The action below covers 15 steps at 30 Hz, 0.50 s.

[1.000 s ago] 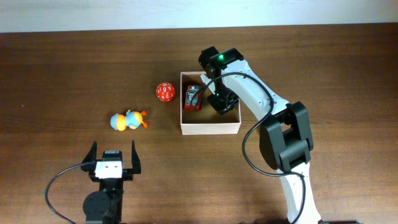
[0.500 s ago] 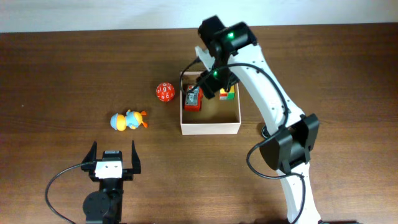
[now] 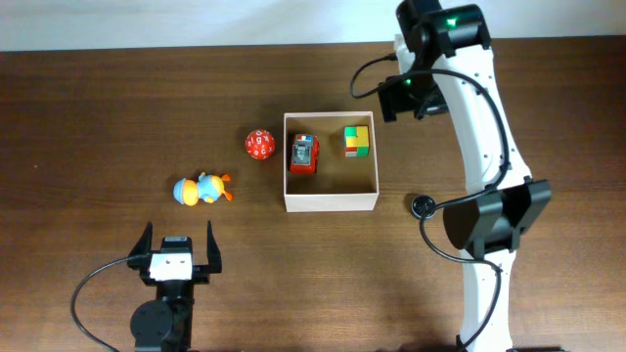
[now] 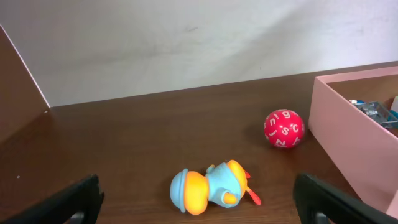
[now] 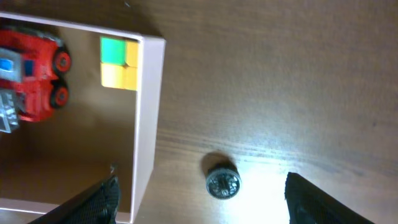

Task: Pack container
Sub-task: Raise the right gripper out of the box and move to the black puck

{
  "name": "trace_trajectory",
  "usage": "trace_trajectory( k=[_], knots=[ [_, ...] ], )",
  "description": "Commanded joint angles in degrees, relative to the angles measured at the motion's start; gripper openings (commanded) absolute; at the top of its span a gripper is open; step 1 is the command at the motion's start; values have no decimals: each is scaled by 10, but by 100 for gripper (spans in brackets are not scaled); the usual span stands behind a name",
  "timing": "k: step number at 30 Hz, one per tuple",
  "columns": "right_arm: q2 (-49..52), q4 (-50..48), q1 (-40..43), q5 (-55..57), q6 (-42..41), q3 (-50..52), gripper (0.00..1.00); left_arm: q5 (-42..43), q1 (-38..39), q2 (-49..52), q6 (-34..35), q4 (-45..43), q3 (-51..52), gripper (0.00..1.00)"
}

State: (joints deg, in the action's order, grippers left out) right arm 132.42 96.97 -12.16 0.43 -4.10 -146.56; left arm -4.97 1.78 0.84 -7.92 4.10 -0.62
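**Both grippers empty, two toys in the box**

The brown wooden table carried everything. On it sat the container, a square, shallow box with white outer walls and a tan floor, its open top up.

My right gripper hung over bare table just past the container's right wall, near its far right corner. Its fingers were spread wide with nothing between them. My left gripper stood well off from the container's near left corner, with its jaws fully apart and likewise holding nothing.

Inside the container, a red toy truck lay close to the left wall, in the far half. Any marking on it was too small for me to read. A blue and orange duck toy lay on its side on the table, left of the container and apart from it. A small cube with green, yellow and red faces sat inside the container at its far right corner.

A red ball rested near the outside of the container's left wall, not touching it. It bore white characters, among them what looked like a 9, an S and a C. A small black round piece lay on the table right of the container's near right corner.
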Motion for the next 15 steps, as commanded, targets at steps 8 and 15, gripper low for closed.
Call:
trace_trajectory(
  k=[8,15],
  knots=[
    [-127,0,3,75,-43,225,79,-5,-2,-4,-8,2,1,99],
    [-140,-17,3,78,-67,281,79,-5,-2,-4,-7,2,1,99]
  ],
)
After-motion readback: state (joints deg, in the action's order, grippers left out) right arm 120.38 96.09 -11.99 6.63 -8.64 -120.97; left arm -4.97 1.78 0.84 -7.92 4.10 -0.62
